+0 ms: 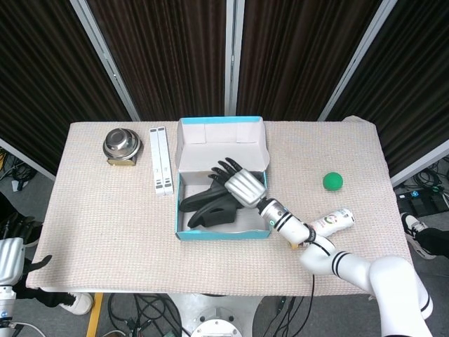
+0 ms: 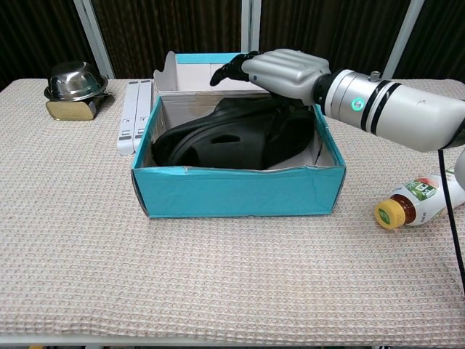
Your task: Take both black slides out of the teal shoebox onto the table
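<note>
The teal shoebox (image 1: 223,236) stands open mid-table, its lid flap upright at the back. Two black slides (image 1: 201,205) lie stacked inside, toes toward the front left. My right hand (image 1: 242,186) reaches in from the right and lies over the upper slide with fingers stretched out and apart. In the chest view the right hand (image 2: 280,73) hovers on the slides (image 2: 218,142) behind the box's front wall (image 2: 240,193), thumb pointing down beside the strap; no grip shows. My left hand (image 1: 12,254) hangs off the table's front left corner, fingers apart, empty.
A steel bowl (image 1: 118,144) on a gold block sits back left, with two white bars (image 1: 161,160) beside the box. Right of the box are a green ball (image 1: 332,181) and a lying drink bottle (image 2: 425,200).
</note>
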